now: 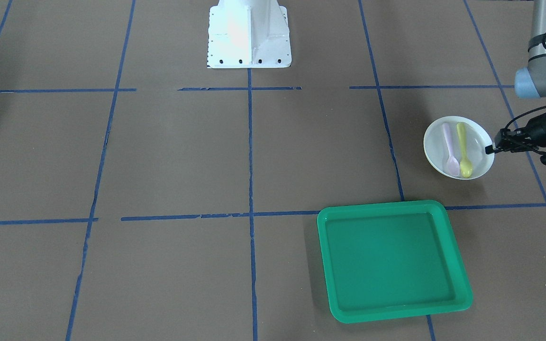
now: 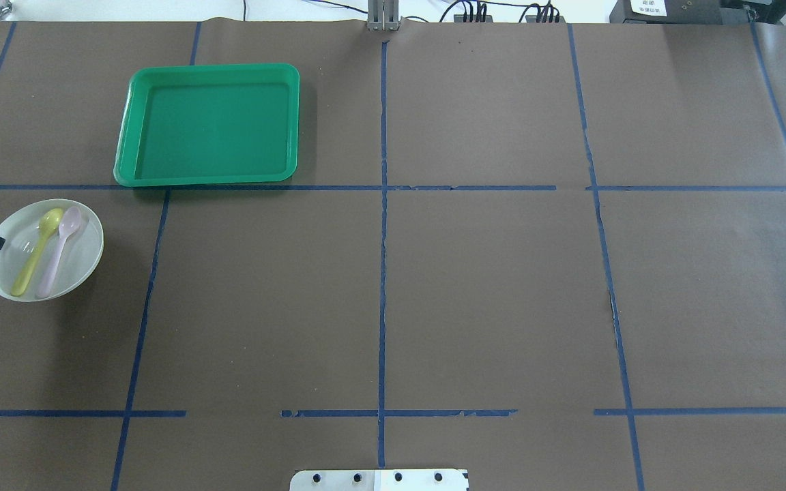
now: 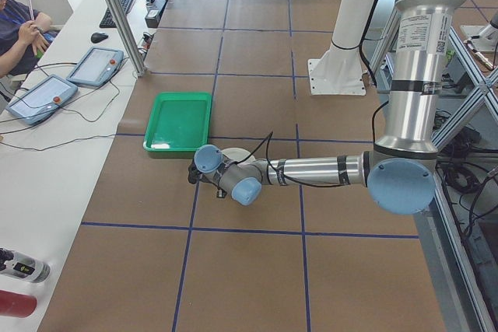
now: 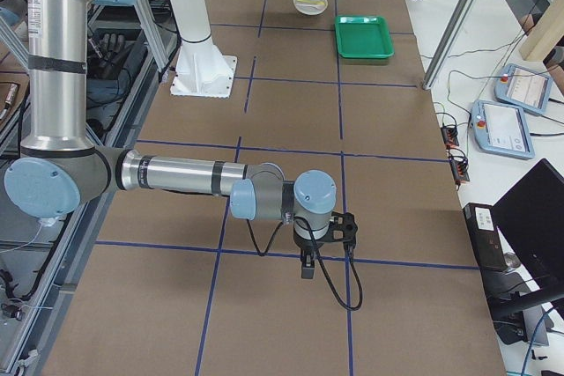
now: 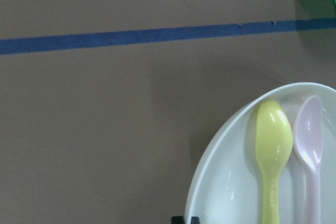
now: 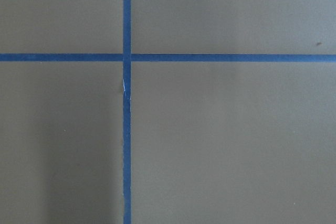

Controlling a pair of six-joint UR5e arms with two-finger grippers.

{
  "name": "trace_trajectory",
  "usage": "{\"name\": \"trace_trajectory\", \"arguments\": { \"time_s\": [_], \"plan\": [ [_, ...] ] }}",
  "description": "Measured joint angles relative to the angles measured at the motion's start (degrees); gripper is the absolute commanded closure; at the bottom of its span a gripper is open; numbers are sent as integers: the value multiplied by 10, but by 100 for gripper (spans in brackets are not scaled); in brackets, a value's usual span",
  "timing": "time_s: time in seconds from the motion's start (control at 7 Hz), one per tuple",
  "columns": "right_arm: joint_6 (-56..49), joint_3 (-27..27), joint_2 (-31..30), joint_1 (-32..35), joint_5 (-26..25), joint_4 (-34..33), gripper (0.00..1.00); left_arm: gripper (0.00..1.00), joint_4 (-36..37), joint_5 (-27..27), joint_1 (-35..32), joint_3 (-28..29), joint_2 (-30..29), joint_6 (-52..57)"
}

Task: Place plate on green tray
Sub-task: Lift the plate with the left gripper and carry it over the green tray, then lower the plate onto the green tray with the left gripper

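Left end effector (image 1: 489, 149): was clamped on the plate (image 1: 479, 142) rim.
Right end effector (image 4: 307, 269): I could not tell its state.
Green tray (image 1: 382, 206): lay near my left one, apart.

The left arm (image 3: 311, 170) stands with its upper link upright and its forearm stretched level, low over the worktop (image 1: 183, 156). The left gripper (image 1: 490, 149) points steeply down. Its fingers (image 1: 503, 143) are drawn together to a narrow tip, pinching the rim of the plate (image 1: 435, 147).

The right arm (image 4: 176, 173) has its upper link upright and its forearm level. Its wrist (image 4: 315, 193) is bent downward, so the right gripper (image 4: 307, 269) points straight down, well above the worktop. Whether those fingers are parted or closed cannot be told.
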Motion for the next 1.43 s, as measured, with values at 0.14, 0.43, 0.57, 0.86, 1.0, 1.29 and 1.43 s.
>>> {"name": "trace_trajectory", "arguments": {
  "time_s": [0.14, 0.43, 0.57, 0.86, 1.0, 1.29, 1.43],
  "plan": [
    [0, 0, 0, 0, 0, 0, 0, 100, 0, -45, -14, 0, 0, -1],
    [0, 0, 0, 0, 0, 0, 0, 100, 12, -82, -42, -7, -17, -44],
    [0, 0, 0, 0, 0, 0, 0, 100, 17, -75, -46, -8, -46, -92],
    [0, 0, 0, 0, 0, 0, 0, 100, 18, 11, -22, 6, -120, -220],
    [0, 0, 0, 0, 0, 0, 0, 100, 12, 60, -1, 31, -160, -281],
    [0, 0, 0, 0, 0, 0, 0, 100, -50, 117, 30, 95, -219, -410],
    [0, 0, 0, 0, 0, 0, 0, 100, -102, 148, 50, 130, -242, -476]
  ]
}}
